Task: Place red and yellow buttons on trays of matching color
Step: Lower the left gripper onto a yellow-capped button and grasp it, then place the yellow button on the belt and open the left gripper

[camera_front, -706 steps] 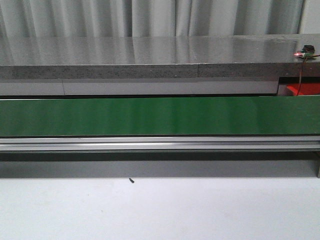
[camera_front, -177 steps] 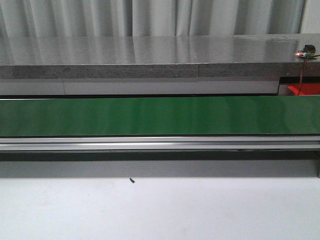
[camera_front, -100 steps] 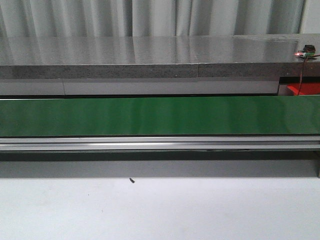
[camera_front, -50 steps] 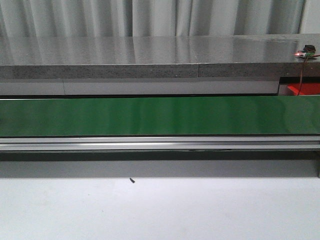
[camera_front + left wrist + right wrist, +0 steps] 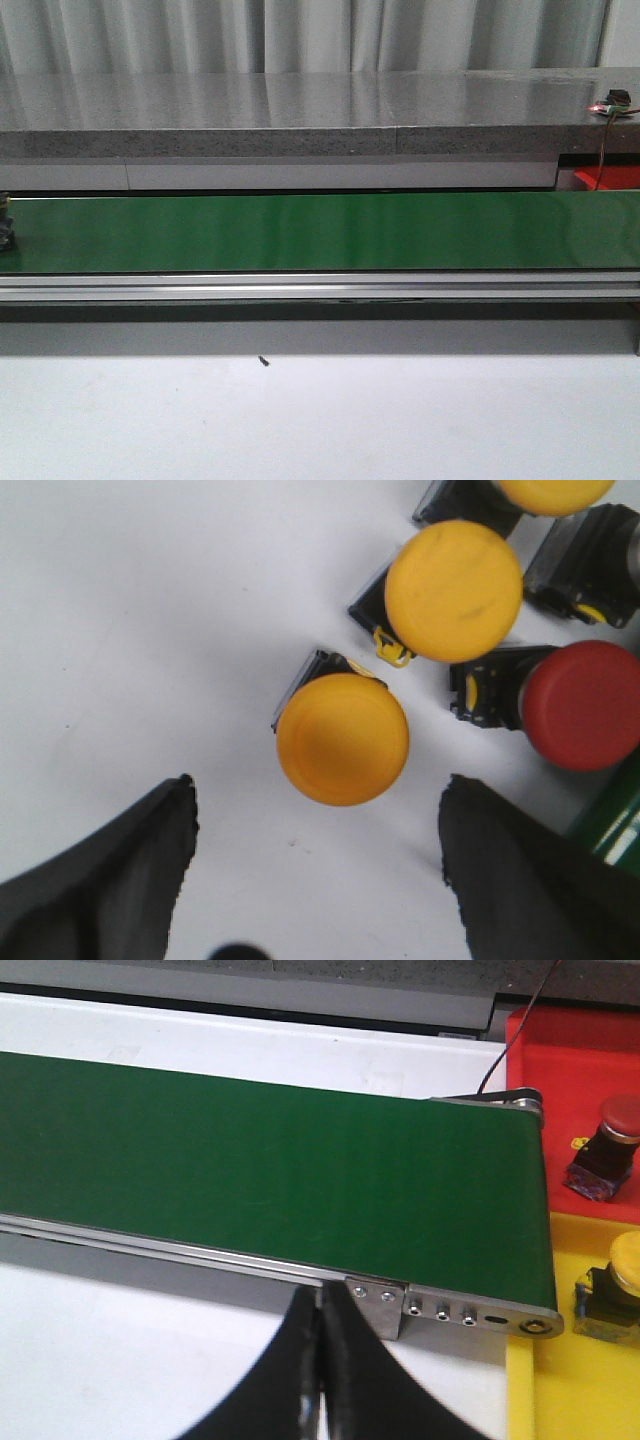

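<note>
While the left gripper [image 5: 315,880] hangs spread wide over the white table [image 5: 130,610], an orange-yellow button [image 5: 342,739] sits just ahead of the gap between its dark fingers [image 5: 95,880], at about 12 o'clock from the fingertips and touching neither one. At 1 o'clock from that button lies a second yellow button [image 5: 453,589], close beside it, and a red button [image 5: 580,704] lies at 3 o'clock, near the green edge of the conveyor [image 5: 615,815]. A third yellow cap [image 5: 553,492] is cut off at the frame edge, next to a black switch body [image 5: 585,555]. So the left wrist view counts three yellow and one red.

The right gripper [image 5: 320,1380] has its fingers pressed together with nothing between them, above the near rail of the green belt [image 5: 270,1160]. Past the belt's end, at about 2 o'clock from it, one red button [image 5: 605,1145] rests on the red tray [image 5: 560,1060] and one yellow button [image 5: 625,1280] on the yellow tray [image 5: 570,1390].

In the front view the belt [image 5: 320,232] runs across, with a small dark object [image 5: 6,232] at its 9 o'clock end, too cropped to identify.
</note>
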Controlling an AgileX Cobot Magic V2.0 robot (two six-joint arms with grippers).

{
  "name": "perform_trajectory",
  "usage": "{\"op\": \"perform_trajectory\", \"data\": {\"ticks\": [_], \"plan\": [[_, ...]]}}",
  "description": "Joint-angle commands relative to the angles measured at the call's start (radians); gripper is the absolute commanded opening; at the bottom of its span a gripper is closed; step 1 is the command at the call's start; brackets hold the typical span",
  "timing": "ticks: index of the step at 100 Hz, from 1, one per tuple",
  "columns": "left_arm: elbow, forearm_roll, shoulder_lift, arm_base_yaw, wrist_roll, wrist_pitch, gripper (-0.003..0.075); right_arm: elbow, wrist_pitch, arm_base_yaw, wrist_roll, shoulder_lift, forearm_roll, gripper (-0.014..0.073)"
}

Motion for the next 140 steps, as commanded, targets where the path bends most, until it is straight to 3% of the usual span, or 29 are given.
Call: {"op": "perform_trajectory", "data": {"ticks": [1, 47, 57, 90, 119, 140], "plan": [[-0.025, -0.005, -0.033, 0.0, 0.0, -0.038, 0.0492, -0.026, -0.053, 0.003, -0.007, 0.0, 0.008, -0.0068], [-0.027, -0.01, 0.019, -0.001, 0.0, -0.138, 0.0489, -0.026, -0.051, 0.003, -0.007, 0.0, 0.008, -0.0068], [-0.027, -0.01, 0.026, -0.001, 0.0, -0.136, 0.044, -0.026, -0.051, 0.003, -0.007, 0.0, 0.008, -0.0068], [-0.027, -0.018, 0.028, -0.001, 0.0, -0.138, 0.0172, -0.026, -0.051, 0.003, -0.007, 0.0, 0.008, -0.0068], [-0.054, -0.018, -0.073, -0.001, 0.0, -0.09, 0.0158, -0.026, -0.051, 0.003, -0.007, 0.0, 0.008, -0.0068], [-0.054, -0.022, -0.209, -0.062, 0.0, -0.089, 0.0158, -0.026, -0.051, 0.003, -0.007, 0.0, 0.008, -0.0068]]}}
